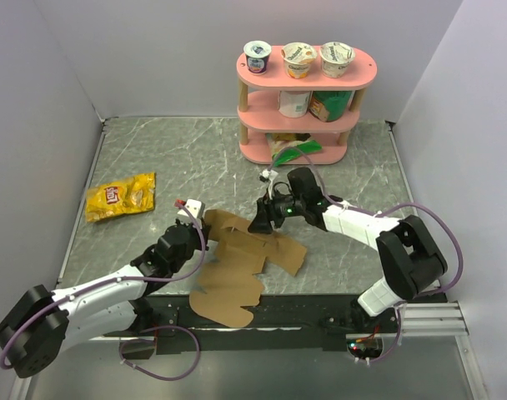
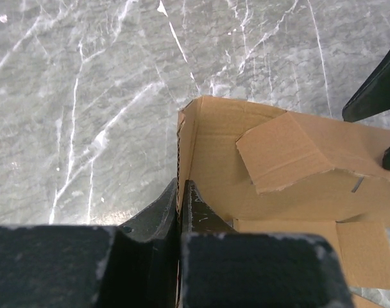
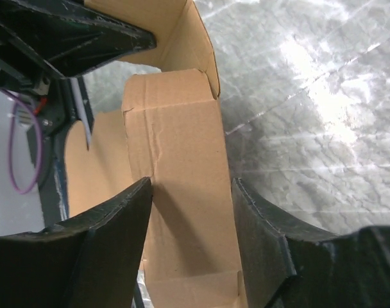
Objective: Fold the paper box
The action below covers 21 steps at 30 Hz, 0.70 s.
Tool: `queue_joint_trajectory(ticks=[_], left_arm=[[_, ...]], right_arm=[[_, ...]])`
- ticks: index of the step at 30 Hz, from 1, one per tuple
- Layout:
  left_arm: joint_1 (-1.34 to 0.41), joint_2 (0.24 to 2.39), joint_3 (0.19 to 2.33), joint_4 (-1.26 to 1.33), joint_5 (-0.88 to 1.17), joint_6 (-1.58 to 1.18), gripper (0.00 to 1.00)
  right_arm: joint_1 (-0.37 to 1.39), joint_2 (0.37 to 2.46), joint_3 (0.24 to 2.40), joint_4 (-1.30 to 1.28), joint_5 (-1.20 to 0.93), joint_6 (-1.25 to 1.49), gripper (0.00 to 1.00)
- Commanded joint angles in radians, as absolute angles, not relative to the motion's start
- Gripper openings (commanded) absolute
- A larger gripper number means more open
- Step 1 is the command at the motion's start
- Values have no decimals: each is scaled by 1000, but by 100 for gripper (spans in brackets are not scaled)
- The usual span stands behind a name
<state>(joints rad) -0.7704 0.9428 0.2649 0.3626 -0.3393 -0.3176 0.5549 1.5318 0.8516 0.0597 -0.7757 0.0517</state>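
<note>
The paper box [image 1: 245, 267] is a brown cardboard sheet lying partly folded between the arms, with one wall raised at its left. My left gripper [image 1: 202, 223] is shut on the top edge of that raised wall [image 2: 185, 138]; its fingertips [image 2: 180, 183] pinch the thin cardboard. My right gripper [image 1: 266, 223] hovers over the sheet's far side. In the right wrist view its jaws [image 3: 192, 183] stand apart astride a long flap [image 3: 182, 141], one finger by each edge. The left gripper's fingers [image 3: 73, 35] show at the top left of that view.
A yellow snack bag [image 1: 120, 197] lies at the left of the marble table. A pink three-tier shelf [image 1: 308, 92] with yogurt cups and packets stands at the back, just behind the right arm. White walls close in both sides.
</note>
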Motion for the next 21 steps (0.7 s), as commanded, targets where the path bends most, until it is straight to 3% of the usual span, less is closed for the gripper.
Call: queue_joint_trajectory(ticks=[1, 4, 11, 17, 21], left_arm=[[-775, 953, 287, 494, -335, -362, 6], [-775, 943, 264, 544, -315, -354, 7], [-775, 953, 284, 509, -287, -333, 6], [-775, 951, 284, 499, -279, -330, 6], [-775, 948, 276, 518, -262, -322, 7]], right_arm=[[587, 1529, 877, -21, -713, -21, 61], [604, 1569, 891, -43, -718, -35, 63], [632, 1577, 891, -48, -700, -34, 89], [643, 1543, 911, -71, -678, -34, 93], [649, 1546, 939, -98, -663, -54, 90]])
